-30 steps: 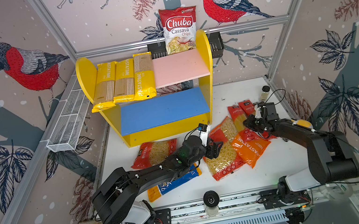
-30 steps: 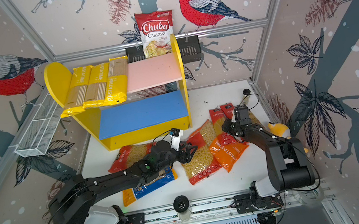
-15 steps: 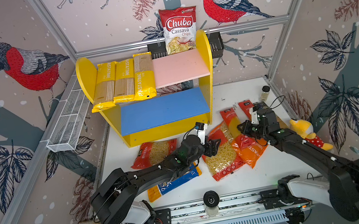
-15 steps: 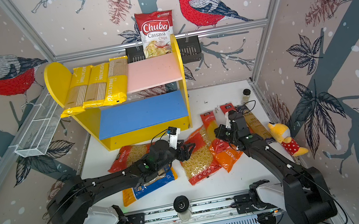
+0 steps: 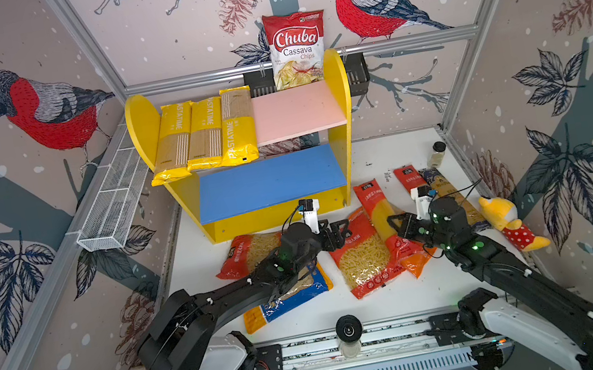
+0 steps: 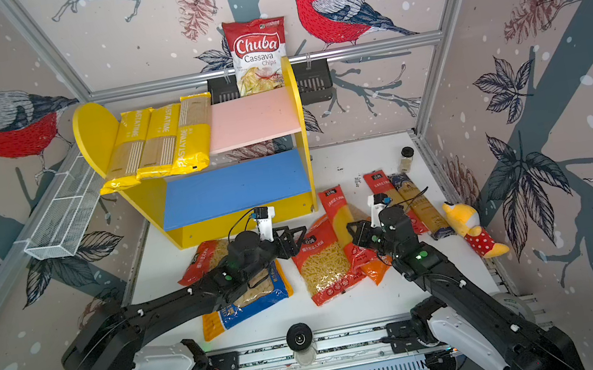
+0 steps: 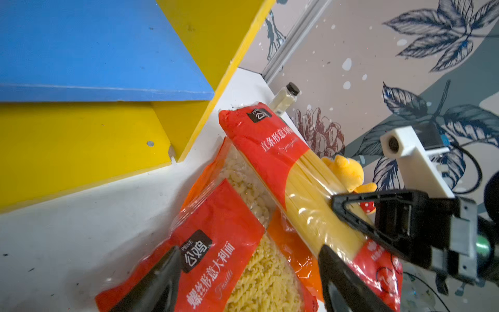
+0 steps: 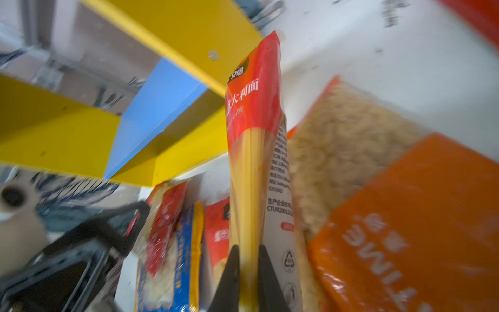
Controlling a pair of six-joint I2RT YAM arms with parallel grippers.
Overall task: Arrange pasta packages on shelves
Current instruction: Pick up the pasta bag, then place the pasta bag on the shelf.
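The right gripper (image 8: 249, 250) is clenched on a red spaghetti pack (image 5: 375, 209), its two fingers pinching the pack near one end. The pack's other end points toward the right foot of the shelves (image 5: 335, 77). It slants across an orange bag (image 5: 418, 261) and a red fusilli bag (image 5: 362, 260) on the white table (image 5: 407, 297). I cannot tell whether its far end touches anything.

The left gripper (image 7: 248, 251) is released. Its fingers stand wide apart well above the table, by the far left corner of the red fusilli bag and grasp nothing. Under the left arm lies a blue-and-yellow bag (image 5: 289, 297), and beside that, closer to the shelves, a second red bag (image 5: 245, 253).

On the shelves, three yellow spaghetti packs (image 5: 202, 132) lie side by side on the left part of the pink upper board (image 5: 295, 113), their front ends hanging over its edge. The blue lower board (image 5: 270, 182) carries no packs.

Two more long packs lie near the right wall, another red pack (image 5: 407, 177) and a dark-blue pack (image 5: 451, 192), touching along their sides. A yellow plush toy (image 5: 508, 219) lies just beside the dark-blue one, and a small bottle (image 5: 437, 154) stands behind them. A chips bag (image 5: 298, 47) stands in a black basket (image 5: 355, 68) behind the shelves, and a white wire basket (image 5: 115, 208) hangs on the left wall.
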